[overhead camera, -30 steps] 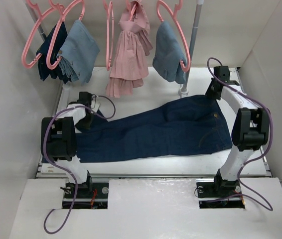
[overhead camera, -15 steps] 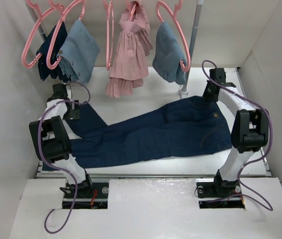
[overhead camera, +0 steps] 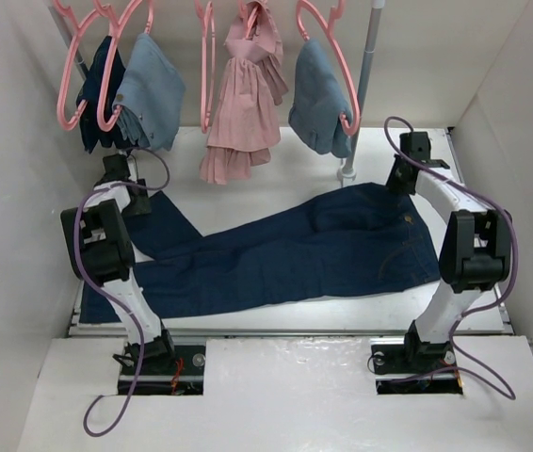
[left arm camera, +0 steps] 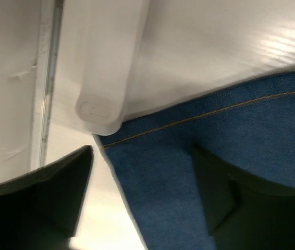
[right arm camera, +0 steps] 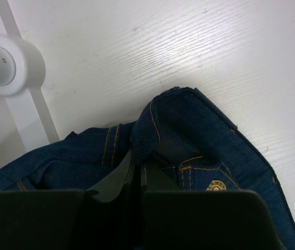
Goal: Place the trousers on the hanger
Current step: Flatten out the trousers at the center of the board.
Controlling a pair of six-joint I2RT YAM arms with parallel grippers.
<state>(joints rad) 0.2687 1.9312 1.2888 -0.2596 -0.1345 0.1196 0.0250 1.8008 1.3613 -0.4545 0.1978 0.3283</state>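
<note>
Left arm has swung off trouser leg toward far-left corner. Left gripper (left arm camera: 142, 152) now spread wide over hem, holding nothing; leg end lies flat, released. Right gripper (right arm camera: 137, 169) clamped on waistband fold. Trousers (overhead camera: 295, 250) spread across table (overhead camera: 276, 179), not on hanger (overhead camera: 61, 94), which hangs overhead far left. Judgement: left grip on hem next. Obstructions: denim garments (overhead camera: 153, 89) and pink dress (overhead camera: 243, 104) crowd neighbouring hangers; rack foot (left arm camera: 106, 78) just beside waistband.

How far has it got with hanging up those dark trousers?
Nothing hung yet: the trousers lie flat on the table. In hand: the right jaws pinch the waistband; the left jaws stand open over a leg hem. Left: lifting and draping them over a pink hanger.
</note>
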